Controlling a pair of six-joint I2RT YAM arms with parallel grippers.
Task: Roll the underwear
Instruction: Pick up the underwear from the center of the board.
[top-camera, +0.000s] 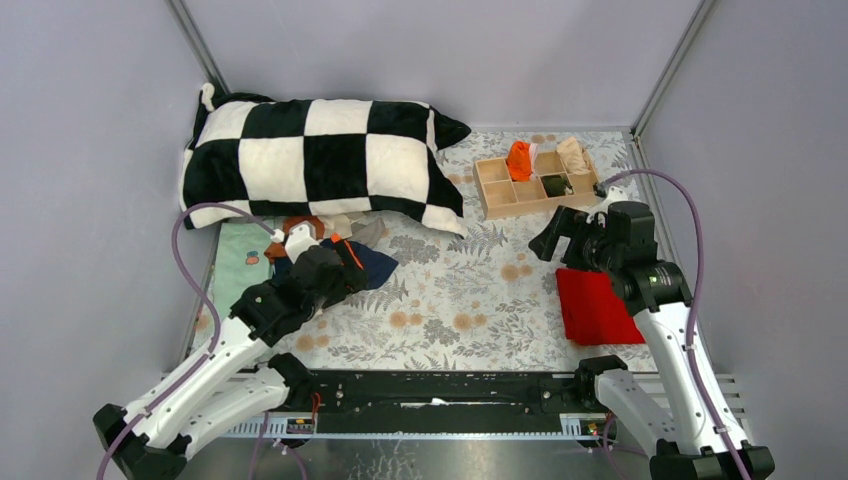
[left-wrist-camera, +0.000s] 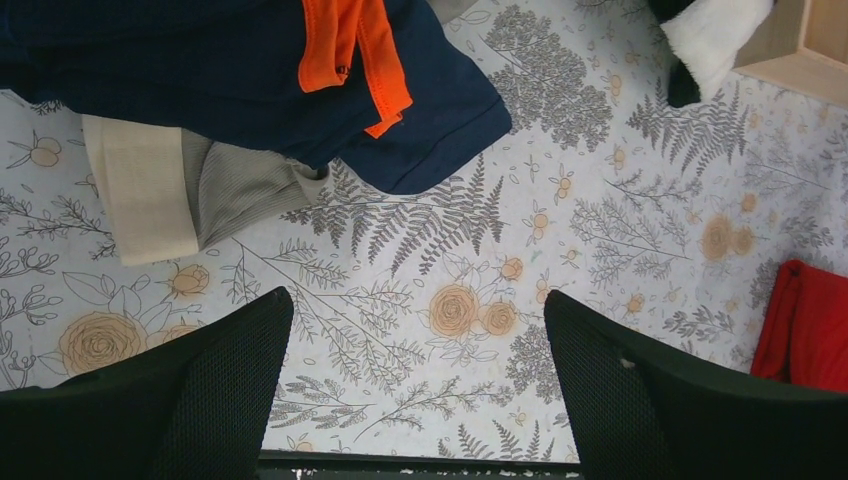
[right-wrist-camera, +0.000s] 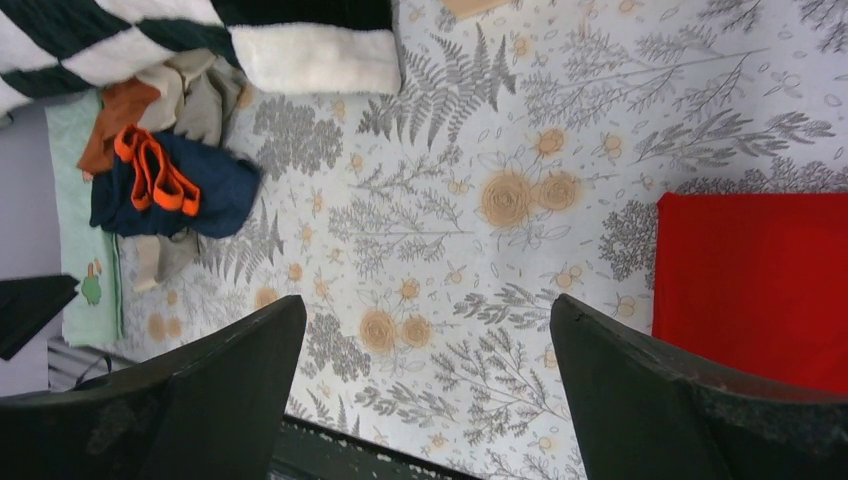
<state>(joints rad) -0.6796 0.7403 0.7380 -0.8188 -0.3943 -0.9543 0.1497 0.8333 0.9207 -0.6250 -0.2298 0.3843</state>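
Observation:
A pile of underwear lies at the left, just below the pillow: navy briefs (top-camera: 375, 262) with orange trim, a rust-brown pair (top-camera: 300, 226) and grey-beige ones (top-camera: 365, 232). My left gripper (top-camera: 345, 270) hovers over the pile's near edge, open. In the left wrist view the navy briefs (left-wrist-camera: 200, 80), a beige pair (left-wrist-camera: 140, 200) and a grey pair (left-wrist-camera: 245, 185) lie beyond the fingertips (left-wrist-camera: 270, 310), with only tablecloth between them. My right gripper (top-camera: 560, 235) hangs open below the wooden box, above bare cloth (right-wrist-camera: 428, 310). It sees the pile (right-wrist-camera: 215, 185) far left.
A black-and-white checked pillow (top-camera: 320, 155) fills the back left. A compartmented wooden box (top-camera: 495, 190) at the back right holds an orange roll (top-camera: 518, 160), a beige one (top-camera: 573, 155) and a dark one (top-camera: 555, 185). A red cloth (top-camera: 595, 305) lies at the right, a mint cloth (top-camera: 238, 265) at the left edge.

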